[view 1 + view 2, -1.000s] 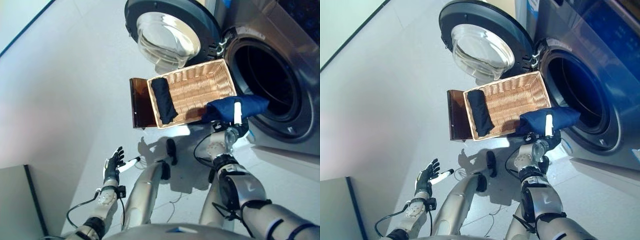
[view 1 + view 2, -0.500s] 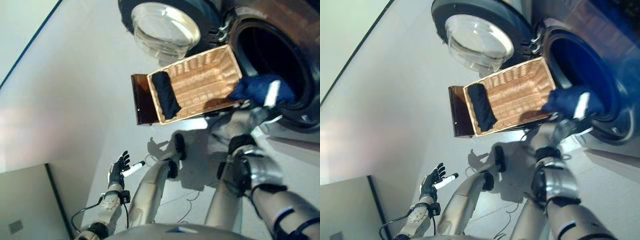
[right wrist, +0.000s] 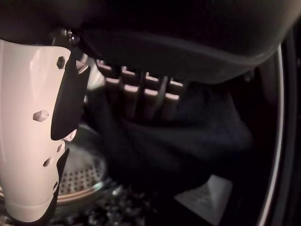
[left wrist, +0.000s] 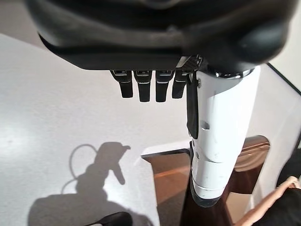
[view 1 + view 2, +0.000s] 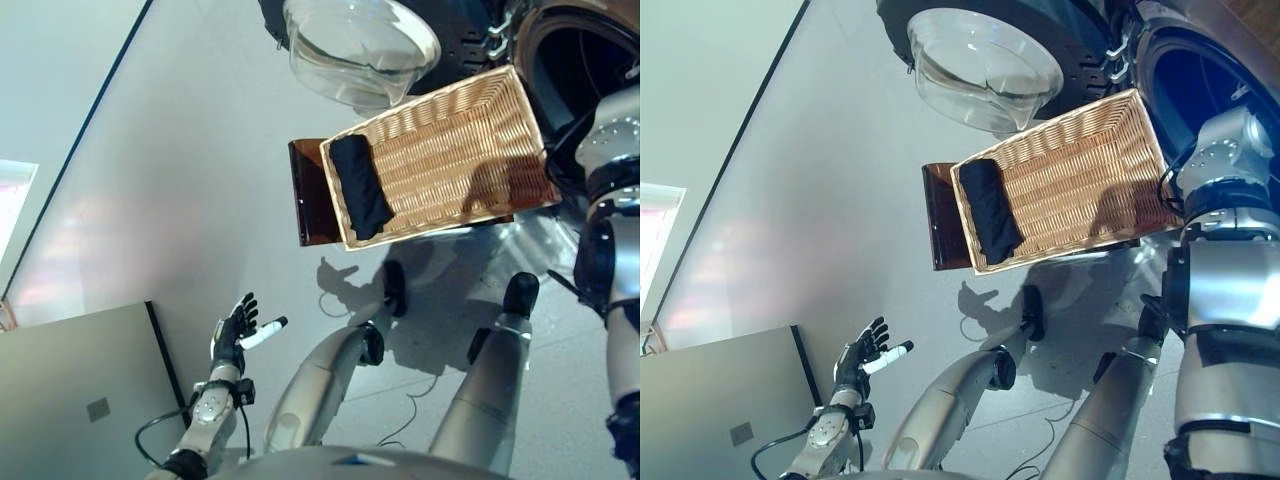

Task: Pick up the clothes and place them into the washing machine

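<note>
Left eye view: the right arm reached into the washing machine (image 5: 585,45), its robot hand hidden; a black garment (image 5: 361,186) lay in the wicker basket (image 5: 470,150). Left robot hand (image 5: 232,333) hung relaxed, empty. Right wrist view: right robot hand (image 3: 141,96) touched dark blue clothing (image 3: 188,136) inside the drum; grasp unclear.

Bright, even light fills the head views, and glare streaks the grey floor (image 5: 130,200). The right wrist view is dark and murky inside the drum (image 3: 84,181).
</note>
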`<state>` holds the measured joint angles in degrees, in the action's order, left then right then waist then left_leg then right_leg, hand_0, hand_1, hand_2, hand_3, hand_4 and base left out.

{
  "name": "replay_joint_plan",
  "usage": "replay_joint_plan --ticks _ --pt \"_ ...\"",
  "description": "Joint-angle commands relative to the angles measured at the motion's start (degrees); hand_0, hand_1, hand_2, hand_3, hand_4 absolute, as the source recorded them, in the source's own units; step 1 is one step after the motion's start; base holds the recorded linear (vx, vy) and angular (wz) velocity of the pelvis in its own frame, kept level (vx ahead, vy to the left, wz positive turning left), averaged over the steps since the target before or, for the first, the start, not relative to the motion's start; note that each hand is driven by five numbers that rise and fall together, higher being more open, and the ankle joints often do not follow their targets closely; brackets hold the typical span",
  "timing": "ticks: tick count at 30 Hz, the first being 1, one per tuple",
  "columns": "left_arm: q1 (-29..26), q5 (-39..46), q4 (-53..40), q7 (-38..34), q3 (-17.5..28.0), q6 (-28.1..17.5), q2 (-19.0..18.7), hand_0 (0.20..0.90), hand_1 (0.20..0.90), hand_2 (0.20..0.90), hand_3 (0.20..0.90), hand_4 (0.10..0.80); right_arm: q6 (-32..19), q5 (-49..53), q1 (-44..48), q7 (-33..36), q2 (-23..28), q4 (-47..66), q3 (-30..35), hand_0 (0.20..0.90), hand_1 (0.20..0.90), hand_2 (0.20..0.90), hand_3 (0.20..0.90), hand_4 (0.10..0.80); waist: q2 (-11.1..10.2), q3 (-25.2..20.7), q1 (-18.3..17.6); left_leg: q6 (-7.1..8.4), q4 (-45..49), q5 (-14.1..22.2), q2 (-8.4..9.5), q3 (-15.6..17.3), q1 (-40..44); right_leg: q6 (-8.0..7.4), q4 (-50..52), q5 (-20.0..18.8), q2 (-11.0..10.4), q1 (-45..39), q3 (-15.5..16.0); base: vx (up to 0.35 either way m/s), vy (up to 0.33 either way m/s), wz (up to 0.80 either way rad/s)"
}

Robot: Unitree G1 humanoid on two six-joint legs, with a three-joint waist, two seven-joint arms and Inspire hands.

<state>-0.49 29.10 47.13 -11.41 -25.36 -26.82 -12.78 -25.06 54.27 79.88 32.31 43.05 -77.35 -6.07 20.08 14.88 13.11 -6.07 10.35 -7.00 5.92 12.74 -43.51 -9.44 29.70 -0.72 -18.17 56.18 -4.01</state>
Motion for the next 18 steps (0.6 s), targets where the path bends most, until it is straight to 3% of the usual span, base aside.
replay_joint_plan --ticks 1,10,18 --pt "2.4 2.4 2.2 -0.9 3.9 -2.3 -3.8 0.900 0.900 0.900 0.900 0.800 -4.5 -4.7 6.2 -1.7 5.5 7.0 -5.1 0.900 0.900 0.900 0.900 0.800 1.4 -2.5 -0.7 8.04 4.7 7.0 -2.18 -2.2 -2.9 4.30 -0.4 4.4 1.9 -2.3 2.2 0.000 0.000 0.00" --pt "2.0 2.0 5.0 -0.1 3.5 -1.7 -3.6 0.900 0.900 0.900 0.900 0.800 -4.6 -2.9 -0.9 -2.8 -0.9 6.0 -0.1 0.900 0.900 0.900 0.900 0.800 0.5 -2.3 -1.1 7.85 5.0 7.1 -2.22 -2.6 -2.2 4.43 -1.2 4.1 2.3 -4.2 3.0 -0.002 0.002 -0.01" --pt "1.0 1.0 9.8 0.4 4.4 -0.4 -2.6 0.900 0.900 0.900 0.900 0.800 -3.7 -4.1 -14.6 -5.4 -13.3 7.6 4.0 0.900 0.900 0.900 0.900 0.800 -4.1 -0.7 -2.7 7.84 5.7 7.0 -3.38 -3.8 -0.7 4.79 -4.2 3.2 3.9 -9.0 5.5 -0.019 -0.025 -0.06"
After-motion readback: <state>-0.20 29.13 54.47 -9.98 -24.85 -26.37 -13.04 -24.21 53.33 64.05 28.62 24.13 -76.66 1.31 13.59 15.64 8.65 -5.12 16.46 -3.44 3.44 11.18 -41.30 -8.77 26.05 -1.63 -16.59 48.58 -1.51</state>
